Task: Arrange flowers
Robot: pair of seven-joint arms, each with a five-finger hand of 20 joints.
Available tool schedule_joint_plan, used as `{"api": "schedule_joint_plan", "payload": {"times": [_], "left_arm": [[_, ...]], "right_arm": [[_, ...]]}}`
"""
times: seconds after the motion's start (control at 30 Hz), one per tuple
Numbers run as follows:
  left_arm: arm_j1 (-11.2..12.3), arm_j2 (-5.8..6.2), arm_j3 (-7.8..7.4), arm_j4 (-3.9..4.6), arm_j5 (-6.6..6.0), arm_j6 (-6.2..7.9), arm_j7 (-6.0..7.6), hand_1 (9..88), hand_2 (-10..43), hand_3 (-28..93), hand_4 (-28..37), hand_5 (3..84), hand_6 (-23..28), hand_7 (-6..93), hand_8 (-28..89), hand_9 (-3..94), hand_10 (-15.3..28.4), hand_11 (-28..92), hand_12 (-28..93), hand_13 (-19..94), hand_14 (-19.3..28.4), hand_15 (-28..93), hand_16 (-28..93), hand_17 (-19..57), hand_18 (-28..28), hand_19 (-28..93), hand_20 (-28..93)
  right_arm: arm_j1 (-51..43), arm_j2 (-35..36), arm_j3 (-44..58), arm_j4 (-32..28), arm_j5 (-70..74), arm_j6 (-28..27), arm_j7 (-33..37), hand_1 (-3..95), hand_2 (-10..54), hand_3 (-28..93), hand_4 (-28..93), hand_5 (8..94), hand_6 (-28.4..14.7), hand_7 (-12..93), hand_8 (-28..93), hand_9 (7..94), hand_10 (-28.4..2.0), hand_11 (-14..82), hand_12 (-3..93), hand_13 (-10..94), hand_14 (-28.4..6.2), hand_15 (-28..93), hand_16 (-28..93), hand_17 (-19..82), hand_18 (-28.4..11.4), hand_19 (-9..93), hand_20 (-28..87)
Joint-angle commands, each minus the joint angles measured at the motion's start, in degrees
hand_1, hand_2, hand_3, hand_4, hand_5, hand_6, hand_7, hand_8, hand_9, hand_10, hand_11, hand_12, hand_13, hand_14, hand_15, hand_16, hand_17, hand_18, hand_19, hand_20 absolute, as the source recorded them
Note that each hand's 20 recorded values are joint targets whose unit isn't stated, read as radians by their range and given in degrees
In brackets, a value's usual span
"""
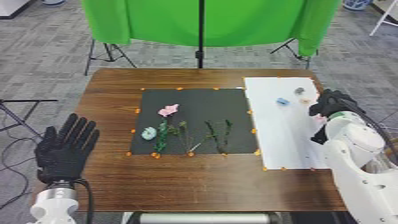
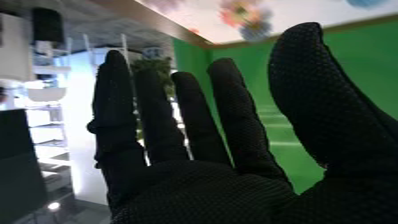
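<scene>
In the head view, the open left hand (image 1: 60,159) was at the left side of the table (image 1: 204,185), its fingers straight. A pink flower (image 1: 168,110) and, nearer, a pale blue flower (image 1: 149,133) lay with green stems (image 1: 161,143) on the dark mat (image 1: 200,102). Right of it, a blue flower (image 1: 282,101) and a grey flower (image 1: 299,90) lay on the far part of the white sheet (image 1: 286,140); the right hand (image 1: 336,102) was at its right edge.

In the right wrist view, the right hand (image 2: 200,192) was open, fingers extended, thumb apart.
</scene>
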Motion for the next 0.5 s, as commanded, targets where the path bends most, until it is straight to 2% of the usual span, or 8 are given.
{"api": "schedule_joint_plan", "payload": {"times": [0.03,0.13,0.2,0.23,0.3,0.33,0.4,0.5], "left_arm": [[0.4,-0.64,0.76,0.14,0.24,1.08,-1.11,25.9,17.0,76,-28.3,46.1,9.8,13.5,-9,37.3,15.6,20,9,27,16.2,33,-7,-7.5,13.5,34,11],[0.4,-0.59,0.84,0.19,0.17,1.10,-1.25,25.8,17.1,76,-28.3,46.1,9.8,13.5,-9,37.3,15.6,20,9,27,16.2,33,-7,-7.6,13.6,35,12],[0.5,-0.47,0.84,0.30,-0.05,0.53,-1.16,25.8,17.1,76,-28.3,46.1,9.9,13.5,-9,37.4,15.6,20,9,27,16.2,33,-7,-7.6,13.6,35,12],[0.6,-0.43,0.82,0.19,-0.28,0.68,-1.12,25.8,17.1,76,-28.3,46.2,9.9,13.4,-9,37.3,15.6,20,9,27,16.2,33,-7,-7.6,13.6,35,12],[0.7,-0.52,0.81,0.22,0.25,0.66,-1.20,25.8,17.1,76,-28.3,46.1,9.9,13.4,-9,37.3,15.6,20,9,27,16.1,33,-7,-7.6,13.6,35,12],[0.7,-0.54,0.83,0.20,-0.06,0.63,-1.15,25.8,17.1,76,-28.3,46.1,9.8,13.4,-9,37.3,15.6,20,9,27,16.1,33,-7,-7.6,13.6,35,12],[0.8,-0.56,0.82,0.10,-0.15,0.89,-1.20,25.8,17.0,76,-28.3,46.0,9.8,13.4,-9,37.2,15.6,20,9,27,16.1,33,-7,-7.6,13.6,35,12],[1.0,-0.63,0.92,0.04,-0.16,0.61,-1.07,25.8,17.0,76,-28.3,46.0,9.8,13.4,-9,37.2,15.7,20,9,27,16.1,33,-7,-7.6,13.6,35,12]], "right_arm": [[-1.3,-1.1,-0.3,3.5,-0.2,-3.8,1.3,43.3,-9.5,82,-28,48.4,-5.3,16,-14,42.8,-17.6,11.0,10.8,40,-16.2,25,11,25,-23.2,76,28],[-1.8,-1.4,-0.8,4.4,-1.1,-4.2,0.4,47.2,-9.5,82,-28,51.2,-3.6,17,-14,49.5,-16.4,13.1,11.6,49,-14.3,31,13,28,-23.1,81,30],[-2.3,-1.6,-0.9,4.9,-2.0,-5.1,-0.3,51.2,-9.5,84,-28,55.3,-1.2,18,-14,54.4,-14.1,14.1,12.7,55,-12.2,35,14,29,-23.3,84,31],[-2.5,-1.6,-1.1,5.3,-2.7,-4.8,-0.9,52.6,-9.5,85,-28,57.6,-0.5,19,-15,55.8,-12.9,14.6,13.0,57,-11.4,36,14,29,-23.1,84,31],[-3.1,-1.7,-1.3,6.1,-3.5,-2.8,-1.7,54.7,-9.5,84,-28,61.4,0.4,19,-15,59.3,-12.3,16.2,14.1,59,-10.3,38,17,29,-22.7,86,33],[-3.2,-1.7,-1.7,6.7,-4.0,-1.1,-1.9,56.3,-9.5,80,-28,63.6,0.7,20,-15,61.6,-12.2,17.2,14.7,60,-9.3,37,23,29,-22.7,86,34],[-3.6,-1.8,-2.3,7.8,-4.0,4.9,-1.7,61.0,-9.5,72,-28,67.8,1.4,21,-15,67.7,-12.5,18.6,16.9,64,-7.6,35,30,30,-22.4,87,35],[-4.3,-1.5,-2.6,6.4,-3.0,9.5,-1.5,63.7,-9.5,68,-28,73.3,1.0,24,-6,77.3,-11.6,11.0,28.3,68,-6.8,35,34,31,-22.0,88,37]]}}
